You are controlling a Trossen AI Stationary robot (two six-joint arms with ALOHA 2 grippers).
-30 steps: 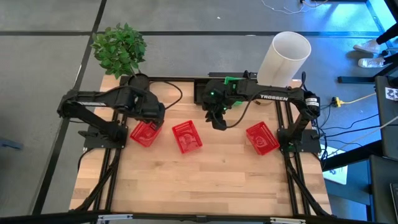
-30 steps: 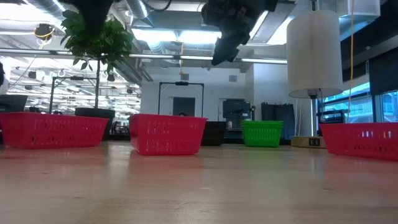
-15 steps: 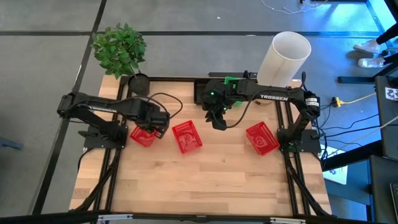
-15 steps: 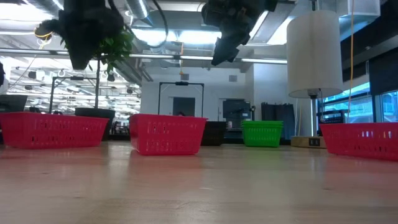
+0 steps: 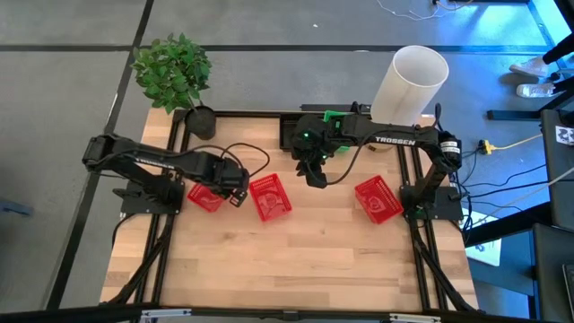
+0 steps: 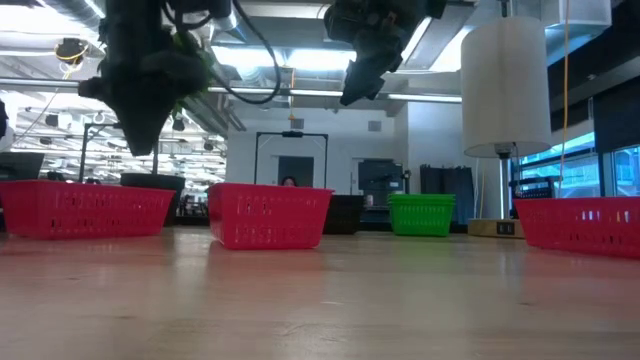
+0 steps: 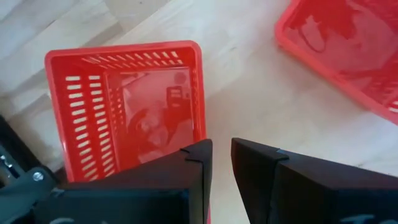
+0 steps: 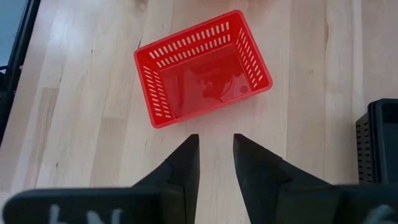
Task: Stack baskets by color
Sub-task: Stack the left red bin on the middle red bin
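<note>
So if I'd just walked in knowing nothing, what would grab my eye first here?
Probably the three bright red baskets in a row on the wooden table: the left basket, the middle basket and the right basket. Above them hang two dark arms, the left claw between the left and middle baskets, the right claw farther back. A leafy plant and a tall white cylinder stand at the far corners.
</note>
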